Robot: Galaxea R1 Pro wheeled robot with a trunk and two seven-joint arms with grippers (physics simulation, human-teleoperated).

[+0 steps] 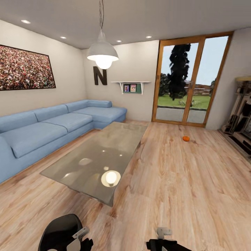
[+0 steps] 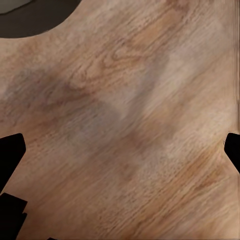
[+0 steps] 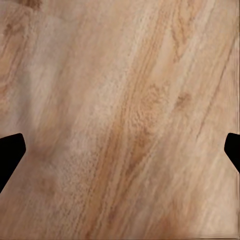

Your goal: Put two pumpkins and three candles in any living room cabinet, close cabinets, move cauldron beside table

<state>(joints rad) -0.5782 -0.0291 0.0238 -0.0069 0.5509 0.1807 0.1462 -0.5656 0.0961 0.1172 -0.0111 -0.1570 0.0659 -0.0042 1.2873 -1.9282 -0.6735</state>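
Observation:
One small orange pumpkin (image 1: 186, 138) lies on the light wood floor (image 1: 181, 181) far ahead to the right, near the glass door. My left gripper (image 2: 125, 150) is open over bare planks, its dark fingertips (image 2: 11, 150) spread wide. My right gripper (image 3: 125, 150) is also open above the floor, holding nothing. Both gripper bases show low in the head view, left (image 1: 82, 234) and right (image 1: 163, 233). The dark brown cabinet is out of view, and I see no candles, but the black cauldron stands on the floor beside my left gripper.
A glass coffee table (image 1: 89, 158) stands ahead left, with a blue corner sofa (image 1: 42, 130) behind it. The ornate fireplace (image 1: 242, 115) is at the right edge and a wood-framed glass door (image 1: 190, 80) at the back. A pendant lamp (image 1: 102, 54) hangs overhead.

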